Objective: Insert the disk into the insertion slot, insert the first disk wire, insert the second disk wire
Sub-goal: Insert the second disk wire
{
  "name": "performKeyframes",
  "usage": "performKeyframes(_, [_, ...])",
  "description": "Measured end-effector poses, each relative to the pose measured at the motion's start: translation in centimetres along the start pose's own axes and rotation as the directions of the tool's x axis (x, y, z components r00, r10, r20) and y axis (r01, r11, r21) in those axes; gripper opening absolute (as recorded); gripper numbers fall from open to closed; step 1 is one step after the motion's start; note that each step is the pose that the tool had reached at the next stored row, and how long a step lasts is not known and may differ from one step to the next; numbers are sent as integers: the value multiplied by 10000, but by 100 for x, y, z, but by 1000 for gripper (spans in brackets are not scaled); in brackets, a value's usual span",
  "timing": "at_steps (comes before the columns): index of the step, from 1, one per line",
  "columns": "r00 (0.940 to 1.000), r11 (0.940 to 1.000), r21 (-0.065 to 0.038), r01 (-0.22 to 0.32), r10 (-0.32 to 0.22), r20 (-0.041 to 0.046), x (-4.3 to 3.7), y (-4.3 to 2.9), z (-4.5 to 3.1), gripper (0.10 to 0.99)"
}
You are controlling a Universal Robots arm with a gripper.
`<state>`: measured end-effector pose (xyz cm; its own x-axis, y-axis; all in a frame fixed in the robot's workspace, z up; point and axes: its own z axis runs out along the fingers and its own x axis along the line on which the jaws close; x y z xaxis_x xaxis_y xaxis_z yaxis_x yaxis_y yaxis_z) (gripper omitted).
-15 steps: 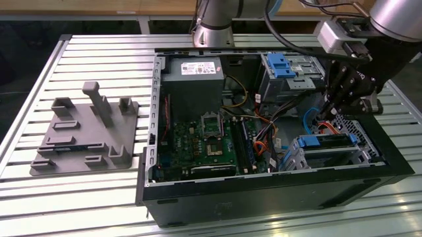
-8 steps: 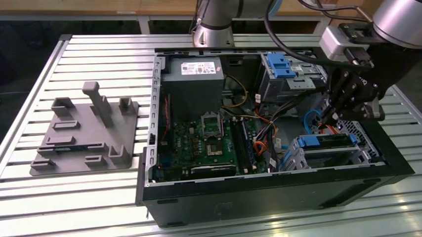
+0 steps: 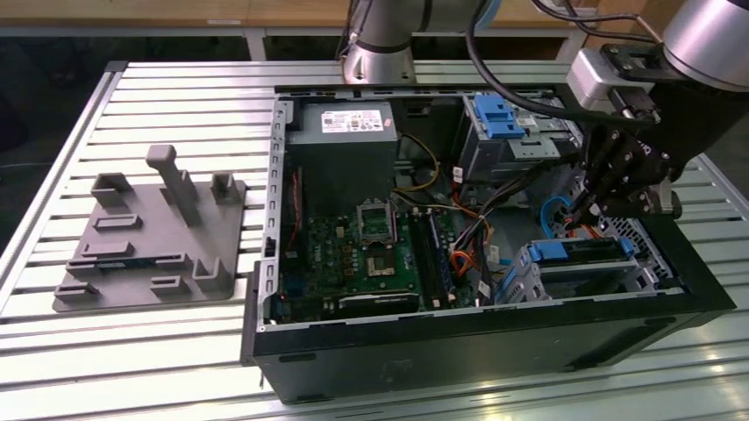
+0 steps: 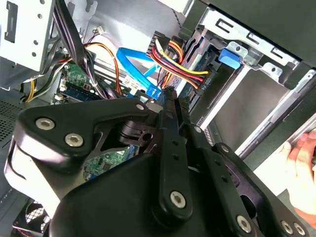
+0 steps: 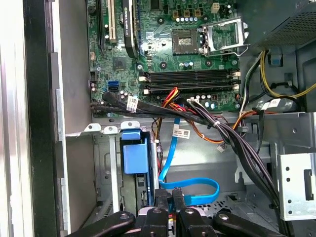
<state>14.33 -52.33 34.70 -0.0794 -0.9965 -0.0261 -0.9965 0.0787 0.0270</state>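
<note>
The disk [image 3: 576,263], grey in its blue carrier [image 5: 134,157], sits inside the insertion slot [image 3: 641,256], a silver cage at the case's near corner on the exterior view's right. My gripper [image 3: 592,210] hangs just above the cage's inner end, and its fingers [image 5: 162,200] stand close together on the end of the second disk wire [image 5: 193,190], a flat light-blue cable that loops beside them. In the second wrist view the gripper [image 4: 167,92] meets that blue cable [image 4: 132,66] next to the first disk wire [image 4: 174,63], a red, yellow and black bundle whose dark plug [image 4: 201,81] lies against the disk's end.
A taller silver bay with a blue latch [image 3: 497,116] stands at the case's back. The motherboard [image 5: 187,54] and black cable bundles [image 5: 232,143] lie beside the cage. A grey fixture [image 3: 146,241] rests on the slatted table. A person's hand [image 4: 302,165] shows past the case wall.
</note>
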Motion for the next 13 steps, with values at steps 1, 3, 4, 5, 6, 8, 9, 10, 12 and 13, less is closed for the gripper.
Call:
performKeyframes(1, [10000, 10000, 0, 0, 0, -1, 0, 0, 0, 161])
performKeyframes(3, [10000, 10000, -4, 0, 0, -1, 4, -12, 0, 161])
performKeyframes(4, [10000, 10000, -12, 1, -1, -2, 6, -25, 0, 161])
performKeyframes(5, [10000, 10000, -16, 3, -3, -1, 8, -30, 1, 161])
performKeyframes(6, [10000, 10000, -17, 3, -3, -2, 12, -30, 2, 161])
performKeyframes(8, [10000, 10000, -20, 12, -12, -1, 21, -31, 9, 161])
performKeyframes(9, [10000, 10000, -21, 34, -34, -1, 25, -32, 13, 161])
performKeyframes(10, [10000, 10000, -22, 84, -84, -4, 30, -32, 15, 161])
performKeyframes(12, [9998, 9998, -25, 179, -179, -7, 42, -33, 20, 161])
performKeyframes(13, [9997, 9997, -26, 227, -227, -8, 47, -34, 22, 161])
